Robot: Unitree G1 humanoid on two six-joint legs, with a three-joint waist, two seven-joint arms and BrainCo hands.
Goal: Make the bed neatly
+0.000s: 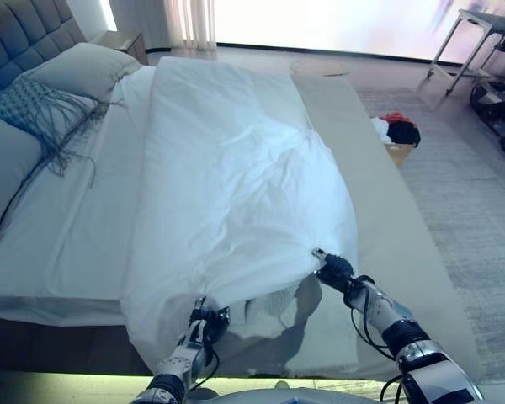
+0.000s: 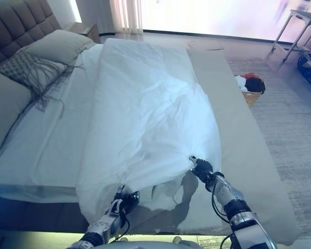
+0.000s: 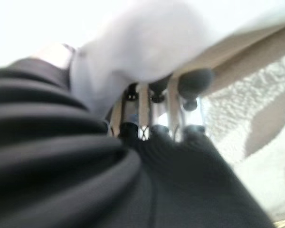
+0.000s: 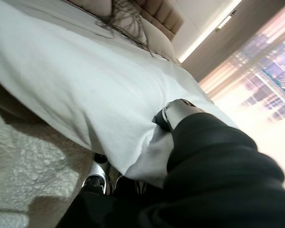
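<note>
Over at the left of the room, the bed point(image 1: 76, 244) has its grey tufted headboard point(image 1: 21, 34) in the far corner, with pale pillows point(image 1: 80, 67) propped against it and a grey fringed throw pillow point(image 1: 34, 105) lying in front of them, its tassels trailing over the sheet. The white duvet point(image 1: 236, 177) lies across the bed — smooth along the far stretch, bunched and rumpled nearer the foot, with its near end spilling over the mattress edge and hanging down the near side of the bed. The left hand point(image 1: 204, 320) is at the hanging lower corner of the duvet; its own wrist view shows its fingers point(image 3: 190, 83) curled up into the white cloth, so it has a fold gripped. A little to the right and higher, the right hand point(image 1: 332, 268) pinches the duvet's edge, the fabric gathering to a point where the fingers close on it — in its wrist view the cloth drapes over the hand. Further right, on the grey rug beside the bed, a small wicker basket point(image 1: 398, 153) holds a heap of clothes point(image 1: 396, 129) in white, red and black. At the far right stands a light-framed table point(image 1: 467, 42).
</note>
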